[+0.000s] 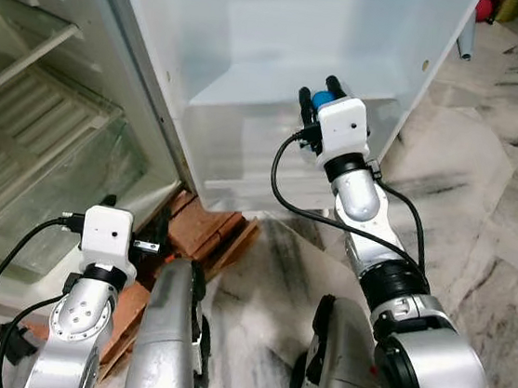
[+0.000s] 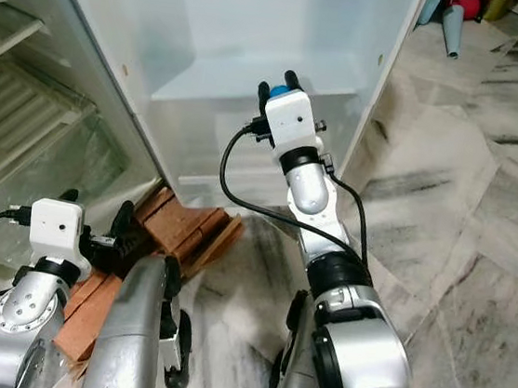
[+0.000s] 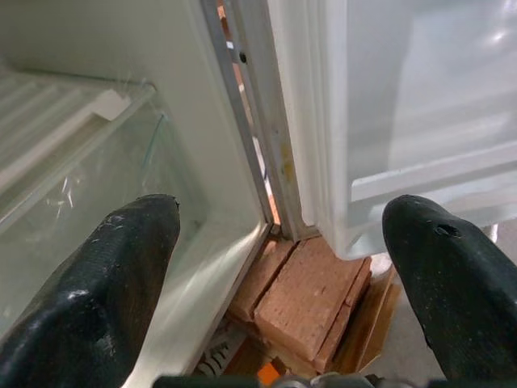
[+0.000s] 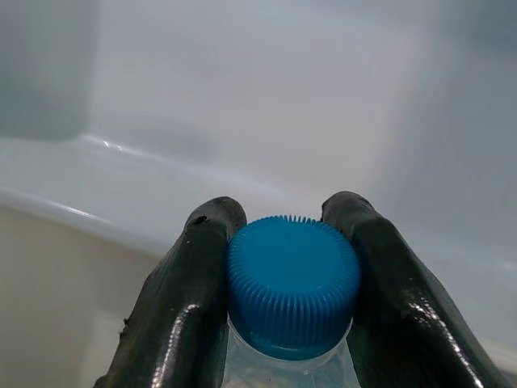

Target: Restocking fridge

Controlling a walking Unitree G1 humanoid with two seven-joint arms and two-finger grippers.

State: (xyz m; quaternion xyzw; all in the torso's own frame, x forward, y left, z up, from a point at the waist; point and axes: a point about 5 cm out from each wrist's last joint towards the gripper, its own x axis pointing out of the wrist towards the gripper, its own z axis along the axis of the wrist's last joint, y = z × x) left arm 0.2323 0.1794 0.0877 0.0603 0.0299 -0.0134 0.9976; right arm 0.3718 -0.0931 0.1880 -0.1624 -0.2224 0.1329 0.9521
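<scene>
The fridge stands open, its white door (image 1: 293, 57) swung out before me with a door shelf (image 2: 251, 95) across its inner side. My right gripper (image 1: 321, 92) reaches up to that shelf, shut on a clear bottle with a blue cap (image 4: 292, 284); the cap (image 1: 322, 99) peeks out between the two black fingers (image 4: 187, 307). The bottle's body is hidden behind the wrist. My left gripper (image 3: 283, 267) hangs low by the fridge's bottom corner, open with nothing between its fingertips (image 3: 105, 291).
Inside the fridge on the left are a white wire shelf (image 1: 24, 120) and a clear crisper drawer (image 3: 97, 210). Red bricks (image 1: 206, 230) prop up the fridge's base. Grey marble floor (image 1: 491, 211) spreads to the right. My legs (image 1: 164, 333) show below.
</scene>
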